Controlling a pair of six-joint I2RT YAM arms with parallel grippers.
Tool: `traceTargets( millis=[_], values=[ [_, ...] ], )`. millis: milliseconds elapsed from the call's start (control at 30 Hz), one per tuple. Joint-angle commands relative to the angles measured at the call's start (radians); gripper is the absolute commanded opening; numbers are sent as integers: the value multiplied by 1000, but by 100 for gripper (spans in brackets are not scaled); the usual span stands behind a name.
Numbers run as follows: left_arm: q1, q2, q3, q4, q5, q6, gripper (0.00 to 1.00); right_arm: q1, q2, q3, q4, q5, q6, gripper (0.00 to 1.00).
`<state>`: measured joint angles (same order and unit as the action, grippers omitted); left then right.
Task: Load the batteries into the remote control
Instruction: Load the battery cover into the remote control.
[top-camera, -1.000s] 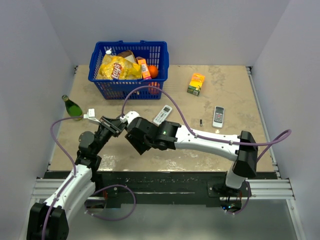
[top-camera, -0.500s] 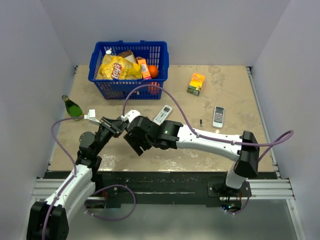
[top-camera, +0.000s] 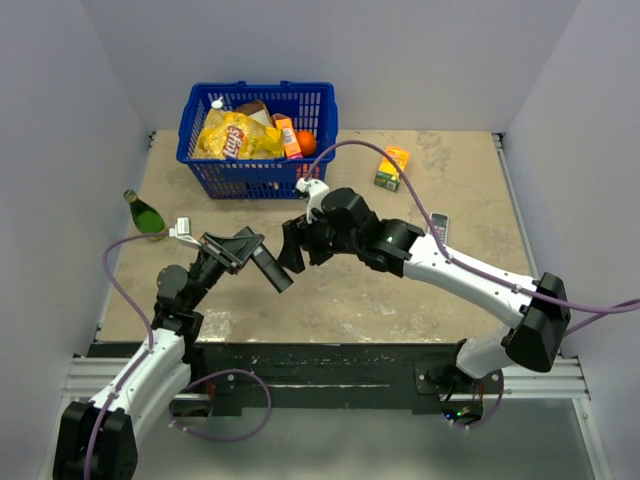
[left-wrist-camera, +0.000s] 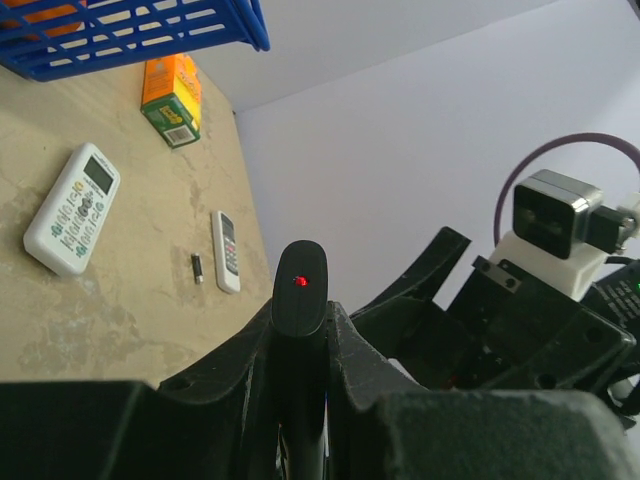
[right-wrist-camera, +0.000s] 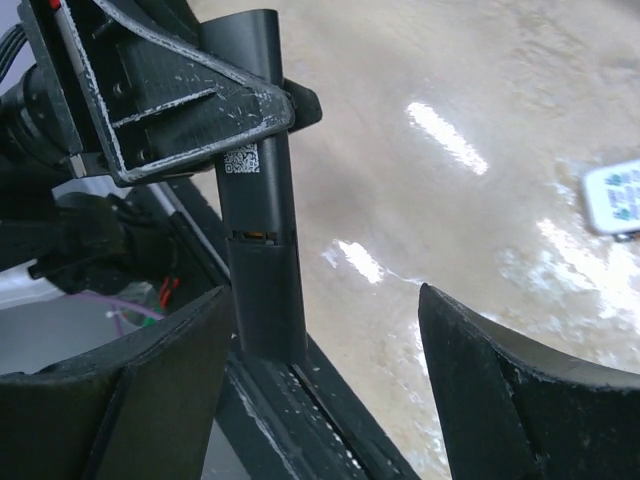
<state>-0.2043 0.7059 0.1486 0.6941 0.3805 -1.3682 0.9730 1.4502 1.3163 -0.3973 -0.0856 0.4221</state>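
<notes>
Black and slim, the remote control (top-camera: 272, 272) is being held up off the table (top-camera: 450, 150) by the left gripper (top-camera: 243, 247), whose jaws are pinching tight on its sides partway along its length. In the overhead view it is sitting at about eight o'clock from the table's middle, its free end slanting toward five o'clock. The left wrist camera is looking along the remote, and a small red light is glowing at its far tip. The right wrist camera is showing a square code label on its body and, below that, a seam with a bit of orange in it.

The right gripper (top-camera: 292, 252) is hovering just at one o'clock of the remote's middle, jaws spread wide and gripping nothing. In its own camera the remote's end is appearing between the two fingers (right-wrist-camera: 130, 390), closer to the one on the picture's left. Whether it is touching that finger I cannot tell.

One battery (left-wrist-camera: 197, 268) is lying on the table, well apart from both grippers. In the left wrist view a white remote with grey buttons (left-wrist-camera: 226, 250) is lying just beside it at three o'clock, and a white remote with a small screen (left-wrist-camera: 72, 208) is lying at its nine o'clock. A blue basket (top-camera: 230, 178) of groceries is standing at eleven o'clock on the table. A green bottle (top-camera: 146, 214) is sitting at nine o'clock, and an orange-and-green carton (top-camera: 392, 167) at one o'clock.
</notes>
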Motion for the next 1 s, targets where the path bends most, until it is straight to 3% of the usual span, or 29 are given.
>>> traceTargets(
  millis=[0, 300, 733, 967],
  values=[
    [-3, -2, 0, 108, 35, -61, 0, -23, -1, -43, 165, -201, 53, 78],
    [-3, -8, 0, 143, 52, -100, 0, -37, 41, -89, 274, -327, 98, 72],
    [-3, -14, -1, 194, 72, -137, 0, -53, 75, -149, 373, -407, 149, 53],
    [-3, -14, -18, 263, 75, -180, 0, -75, 64, -187, 442, -453, 182, 34]
  ],
)
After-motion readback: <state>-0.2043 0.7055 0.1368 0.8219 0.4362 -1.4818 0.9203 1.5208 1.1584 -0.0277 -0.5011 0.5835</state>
